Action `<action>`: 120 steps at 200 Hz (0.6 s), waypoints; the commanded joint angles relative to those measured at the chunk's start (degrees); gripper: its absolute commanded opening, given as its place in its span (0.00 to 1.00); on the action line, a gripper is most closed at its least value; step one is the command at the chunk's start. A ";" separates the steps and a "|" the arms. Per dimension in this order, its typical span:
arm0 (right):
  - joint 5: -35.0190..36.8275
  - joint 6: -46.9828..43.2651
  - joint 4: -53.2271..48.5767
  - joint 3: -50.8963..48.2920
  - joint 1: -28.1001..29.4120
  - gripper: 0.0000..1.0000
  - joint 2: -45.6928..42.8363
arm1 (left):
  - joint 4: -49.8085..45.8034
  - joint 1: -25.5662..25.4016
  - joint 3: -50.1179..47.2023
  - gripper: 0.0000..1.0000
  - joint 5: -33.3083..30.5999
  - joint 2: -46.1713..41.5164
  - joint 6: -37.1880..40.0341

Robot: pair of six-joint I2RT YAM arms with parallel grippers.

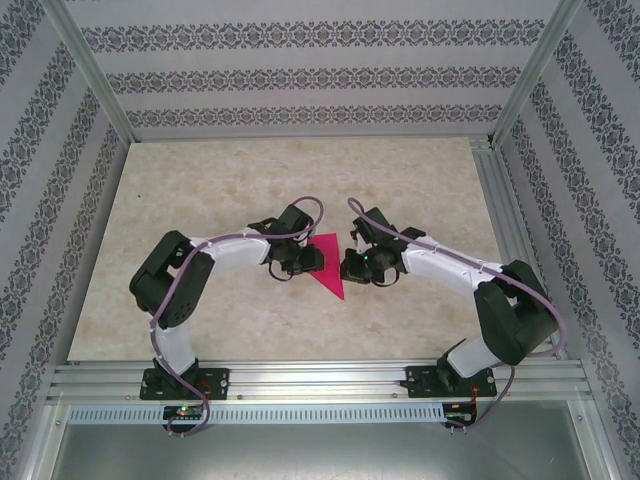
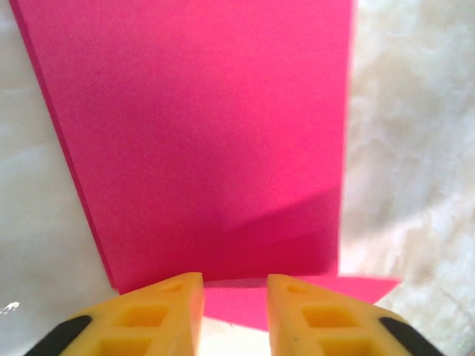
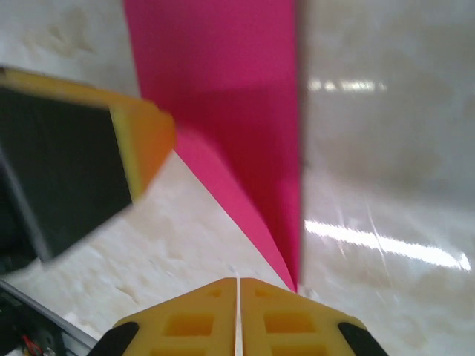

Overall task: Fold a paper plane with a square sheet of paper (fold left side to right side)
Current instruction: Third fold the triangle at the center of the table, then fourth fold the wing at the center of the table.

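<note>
We're hovering at the paper [image 1: 326,262], left claw [image 2: 234,288] slightly parted, right claw [image 3: 237,285] shut, neither gripping; it's looking flimsy, favouring an edge pinch.

Both our arms curl inward, elbows flung wide, wrists meeting low at the paper [image 1: 330,272]. Our left gripper [image 2: 235,280] sits at the paper's left edge with its jaws slightly parted. Our right gripper [image 3: 237,282] is opposite, on the paper's right, jaws pressed together.

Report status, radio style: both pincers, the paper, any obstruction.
Left pincer open at edge of folded pink paper. Right pincer shut by its pointed tip. Nothing blocking.
</note>
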 commanded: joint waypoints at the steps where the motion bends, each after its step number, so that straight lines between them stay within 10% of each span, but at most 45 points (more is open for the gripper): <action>1: -1.47 -4.52 2.98 3.95 -0.48 0.12 4.10 | -3.35 1.64 2.37 0.39 -0.86 -6.33 0.79; 120: 0.99 -9.03 3.76 7.32 -2.86 0.12 13.77 | 5.78 5.77 -7.73 0.56 5.56 -7.95 -5.61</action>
